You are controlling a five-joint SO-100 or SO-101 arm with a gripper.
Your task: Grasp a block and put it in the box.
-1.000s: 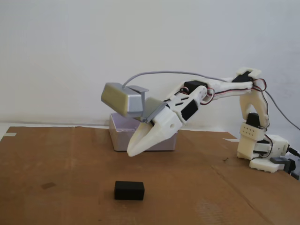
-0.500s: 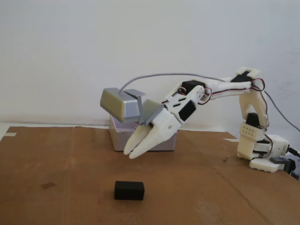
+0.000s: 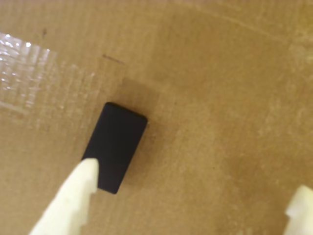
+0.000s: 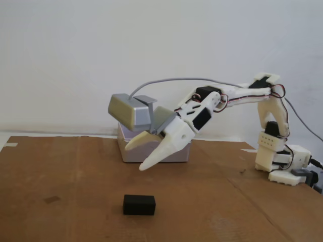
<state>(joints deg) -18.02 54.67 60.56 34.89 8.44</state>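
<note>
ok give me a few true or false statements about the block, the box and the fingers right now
1. The block lies on the cardboard, free of any grip. True.
2. The gripper has its fingers closed together. False: they are spread apart, one tip above the other in the fixed view.
3. The box sits behind the gripper, farther from the fixed camera than the block. True.
4. The block is already inside the box. False: it rests on the cardboard in front of the box.
5. In the wrist view one finger tip overlaps the block's lower edge. True.
</note>
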